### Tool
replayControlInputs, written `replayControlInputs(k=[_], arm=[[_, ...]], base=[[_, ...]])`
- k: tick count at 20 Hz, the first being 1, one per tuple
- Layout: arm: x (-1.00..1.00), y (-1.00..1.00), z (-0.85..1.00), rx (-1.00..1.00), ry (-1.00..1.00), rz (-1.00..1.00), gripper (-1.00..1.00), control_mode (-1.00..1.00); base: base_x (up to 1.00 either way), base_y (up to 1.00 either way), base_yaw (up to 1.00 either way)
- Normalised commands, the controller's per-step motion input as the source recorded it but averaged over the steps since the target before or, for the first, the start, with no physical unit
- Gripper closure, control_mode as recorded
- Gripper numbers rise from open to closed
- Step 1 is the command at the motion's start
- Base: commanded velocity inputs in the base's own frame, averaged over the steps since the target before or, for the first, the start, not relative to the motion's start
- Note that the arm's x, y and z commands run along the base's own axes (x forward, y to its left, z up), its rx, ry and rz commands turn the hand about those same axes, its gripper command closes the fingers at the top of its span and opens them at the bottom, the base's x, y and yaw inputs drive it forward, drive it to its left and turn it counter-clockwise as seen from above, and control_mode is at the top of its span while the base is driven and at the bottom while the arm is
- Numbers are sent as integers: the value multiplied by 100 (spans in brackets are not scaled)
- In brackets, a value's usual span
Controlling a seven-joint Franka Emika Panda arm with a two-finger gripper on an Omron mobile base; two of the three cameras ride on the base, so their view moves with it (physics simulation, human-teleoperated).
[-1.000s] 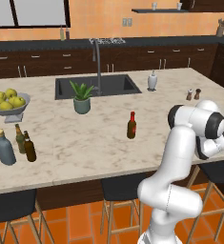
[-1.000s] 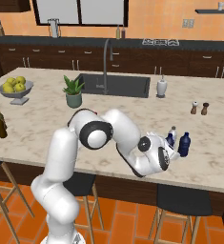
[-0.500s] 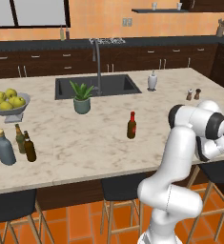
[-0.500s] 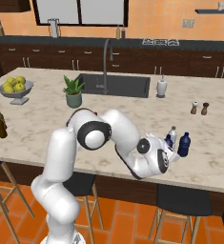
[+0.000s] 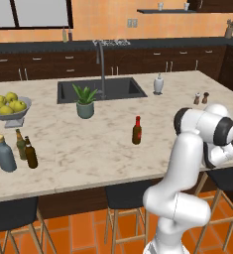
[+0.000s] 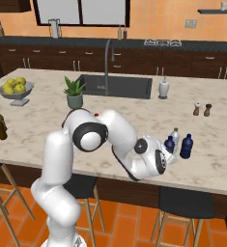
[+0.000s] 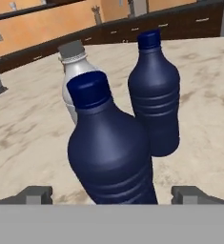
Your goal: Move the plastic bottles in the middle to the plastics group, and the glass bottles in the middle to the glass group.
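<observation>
The small squat navy plastic bottle with a blue cap stands between my open gripper's fingertips, with a gap on each side. Right behind it are the pale clear bottle and the taller dark blue bottle of the plastics group. In the right base view my gripper is at the small navy bottle, near the counter's front right. The red-capped brown glass bottle stands mid-counter. The plain brown bottle stands by the grey-blue bottle and olive-green bottle at the left.
A potted plant stands before the sink. A bowl of lemons is at the far left, and a soap dispenser with salt and pepper shakers at the back right. Stools stand below the counter's front edge.
The hand has edged very slightly back from the small navy bottle. The bottles stand where they stood.
</observation>
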Motion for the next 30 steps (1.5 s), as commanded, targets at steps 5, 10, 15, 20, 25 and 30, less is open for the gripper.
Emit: replayControlInputs(k=[5,10,15,20,25,30], arm=[[-18,20,21,5,11,0,-100,-100],[-19,17,56,6,10,0,-100,-100],[-32,23,75,12,25,0,-100,-100],[-24,22,88,8,20,8,-100,-100],[0,11,100,8,29,15,-100,-100],[0,0,100,2,32,15,-100,-100]], base=[[0,0,0],[0,0,0],[0,0,0],[0,0,0],[0,0,0],[0,0,0]])
